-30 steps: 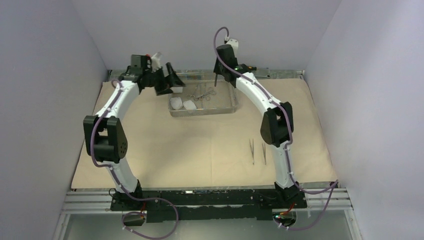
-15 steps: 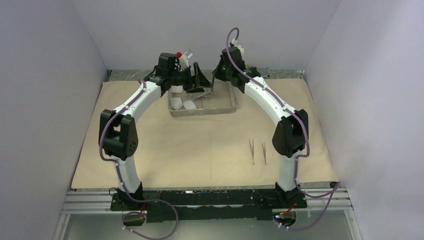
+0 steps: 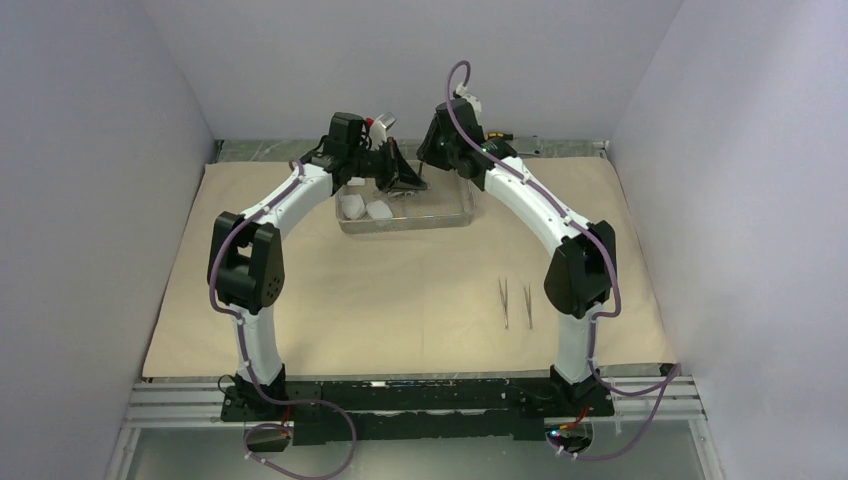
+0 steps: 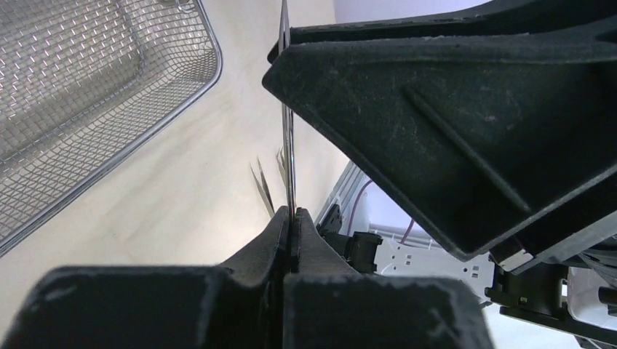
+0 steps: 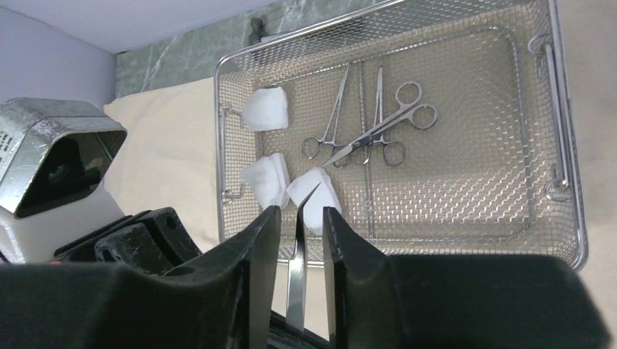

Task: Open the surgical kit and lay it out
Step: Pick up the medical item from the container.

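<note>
Grippers nose to nose above the far half of the wire-mesh tray [image 3: 440,222], close enough for one black body to fill about a third of the other's wrist view.

For the left gripper [image 4: 291,218]: pressed fully together, pinching one end of the held tweezers [image 4: 286,109]. Thin steel strip seen edge-on, clamped between the black fingertips and running straight away from them.

For the right gripper [image 5: 295,214]: parted a little, with the held tweezers standing in the slot between its fingers [image 5: 255,247]. Narrow gap visible on either side of the steel, pointed tips poking out just past the fingertips. Contact with either pad not possible to judge from here.

Tray rectangular, of bright steel mesh with a heavier wire rim and loop handles at the ends, sitting on the wrap cloth [image 3: 400,300] near its far edge. Inside, two ring-handled clamps [image 5: 378,131] and a pair of scissors bunched near the middle: the clamps lying roughly side by side, the scissors crossed diagonally over them. At one end of the tray, three white gauze pads [image 5: 265,109]: one alone by the corner, the other two just beside each other.

Two more tweezers [image 3: 505,300] laid side by side on the cloth, well apart from the tray, toward the right side, nearly parallel and not touching.

Wrap cloth large, beige, spread flat over most of the table.
</note>
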Controlling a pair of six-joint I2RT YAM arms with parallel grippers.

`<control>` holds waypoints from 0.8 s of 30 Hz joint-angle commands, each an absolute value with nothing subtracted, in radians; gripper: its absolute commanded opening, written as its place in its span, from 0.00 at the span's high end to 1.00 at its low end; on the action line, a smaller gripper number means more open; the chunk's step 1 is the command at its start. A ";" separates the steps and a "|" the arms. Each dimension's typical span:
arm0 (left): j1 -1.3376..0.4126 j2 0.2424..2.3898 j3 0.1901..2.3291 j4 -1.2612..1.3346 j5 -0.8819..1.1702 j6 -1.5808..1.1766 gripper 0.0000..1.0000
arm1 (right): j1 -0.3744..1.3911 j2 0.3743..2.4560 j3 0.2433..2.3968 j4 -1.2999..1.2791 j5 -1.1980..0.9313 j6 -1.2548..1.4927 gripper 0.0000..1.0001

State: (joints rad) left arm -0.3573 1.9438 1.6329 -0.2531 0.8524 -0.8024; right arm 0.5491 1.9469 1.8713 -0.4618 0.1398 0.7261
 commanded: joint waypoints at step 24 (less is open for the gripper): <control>-0.328 1.824 1.569 0.552 1.265 -1.357 1.00 | 0.418 1.529 1.451 0.089 -0.364 0.884 0.30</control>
